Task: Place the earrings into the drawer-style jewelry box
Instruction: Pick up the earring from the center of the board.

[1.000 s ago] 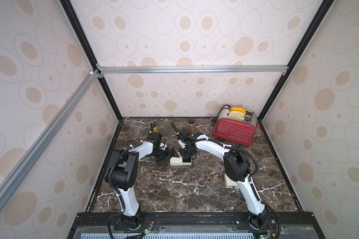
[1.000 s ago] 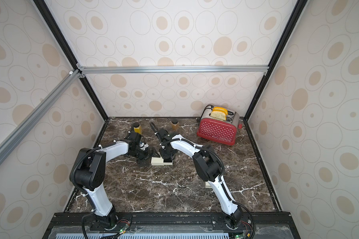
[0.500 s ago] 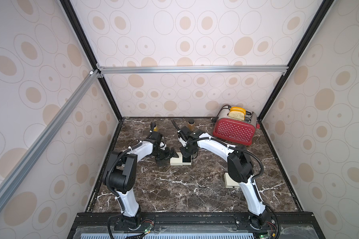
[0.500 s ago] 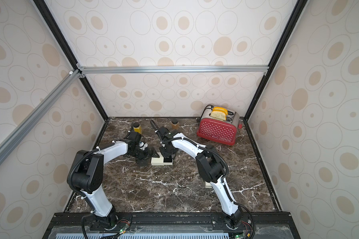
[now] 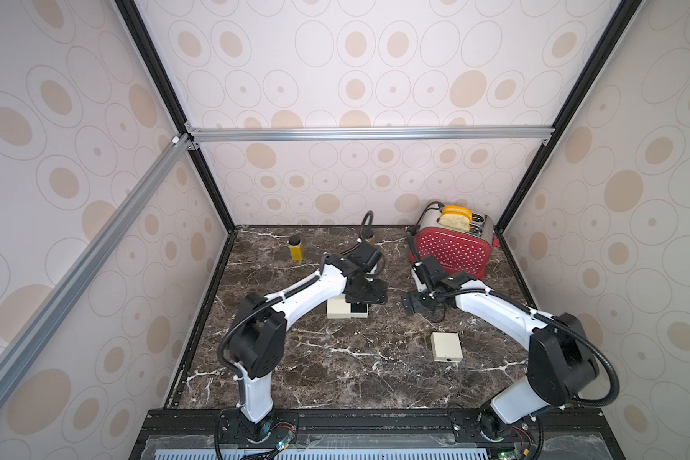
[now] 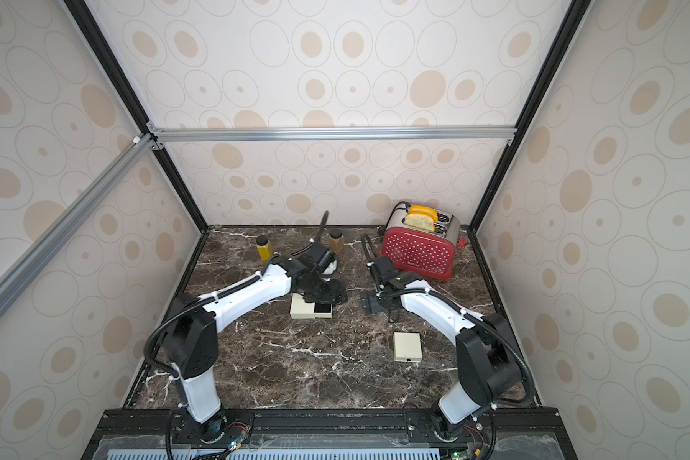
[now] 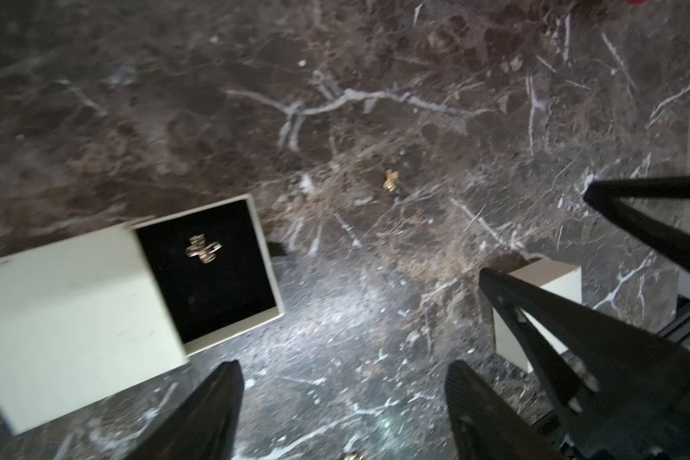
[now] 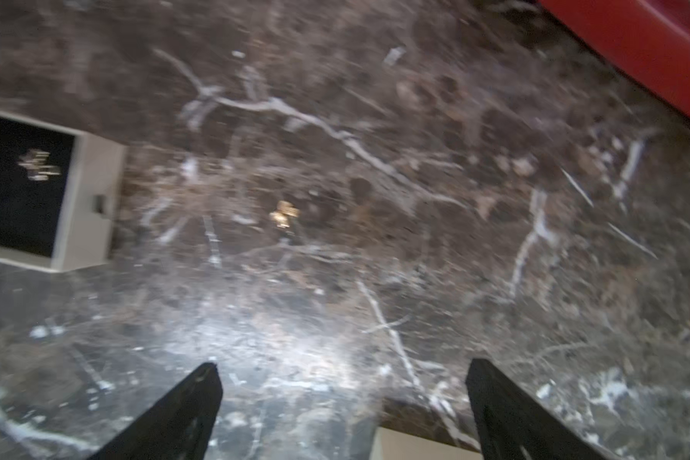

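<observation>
Right fingers (image 8: 176, 422) spread, earring (image 7: 203, 249) in drawer (image 7: 224, 302)

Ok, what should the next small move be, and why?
Probably bring the open, empty left pincer down onto the gold earring: it lies on the marble tabletop, outside the open drawer, which holds a silvery earring.

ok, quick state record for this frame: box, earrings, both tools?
jewelry box: on the marble table, drawer pulled out
drawer: black lining, open
silver earrings: inside the drawer; blurred, count unclear
gold earring: on the table, outside the drawer, apart from the box
left tool: open, empty, near the drawer
right tool: open, empty, over the table
left to do: gold earring not yet in the drawer
</observation>
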You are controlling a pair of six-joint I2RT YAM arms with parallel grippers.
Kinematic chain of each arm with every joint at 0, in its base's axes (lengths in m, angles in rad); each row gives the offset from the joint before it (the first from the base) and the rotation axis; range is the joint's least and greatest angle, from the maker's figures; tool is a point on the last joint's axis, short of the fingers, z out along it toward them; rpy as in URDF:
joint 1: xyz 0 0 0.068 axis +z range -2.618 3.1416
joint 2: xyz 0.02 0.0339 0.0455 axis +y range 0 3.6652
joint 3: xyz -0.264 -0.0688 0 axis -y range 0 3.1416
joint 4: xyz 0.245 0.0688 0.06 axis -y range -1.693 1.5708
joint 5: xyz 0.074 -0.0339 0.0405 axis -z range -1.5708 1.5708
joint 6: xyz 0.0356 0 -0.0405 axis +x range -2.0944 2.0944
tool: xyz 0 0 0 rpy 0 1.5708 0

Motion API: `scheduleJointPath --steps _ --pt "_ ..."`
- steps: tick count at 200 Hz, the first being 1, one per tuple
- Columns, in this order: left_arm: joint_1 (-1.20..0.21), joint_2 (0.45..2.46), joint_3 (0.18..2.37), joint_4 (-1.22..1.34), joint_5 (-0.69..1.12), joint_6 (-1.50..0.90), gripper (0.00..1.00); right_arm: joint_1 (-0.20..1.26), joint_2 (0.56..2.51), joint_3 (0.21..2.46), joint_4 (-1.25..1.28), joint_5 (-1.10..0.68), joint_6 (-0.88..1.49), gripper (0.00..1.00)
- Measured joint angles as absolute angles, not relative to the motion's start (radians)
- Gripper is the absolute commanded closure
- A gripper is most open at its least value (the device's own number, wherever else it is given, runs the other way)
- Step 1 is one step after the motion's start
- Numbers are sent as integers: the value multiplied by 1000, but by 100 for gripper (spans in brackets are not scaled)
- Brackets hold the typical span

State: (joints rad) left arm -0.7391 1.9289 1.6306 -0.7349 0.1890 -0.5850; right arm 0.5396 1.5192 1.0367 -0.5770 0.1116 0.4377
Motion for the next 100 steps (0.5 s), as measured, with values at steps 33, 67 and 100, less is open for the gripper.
scheduleJointPath --steps 33,67,100 --pt "-816 2174 1909 -777 88 -527 58 390 1390 876 -483 60 463 0" --pt "-832 2352 2086 -800 31 -494 63 321 1350 834 -410 -2 472 0" --pt "-836 2412 2119 -806 -12 -473 68 304 1364 831 -376 -52 472 0"
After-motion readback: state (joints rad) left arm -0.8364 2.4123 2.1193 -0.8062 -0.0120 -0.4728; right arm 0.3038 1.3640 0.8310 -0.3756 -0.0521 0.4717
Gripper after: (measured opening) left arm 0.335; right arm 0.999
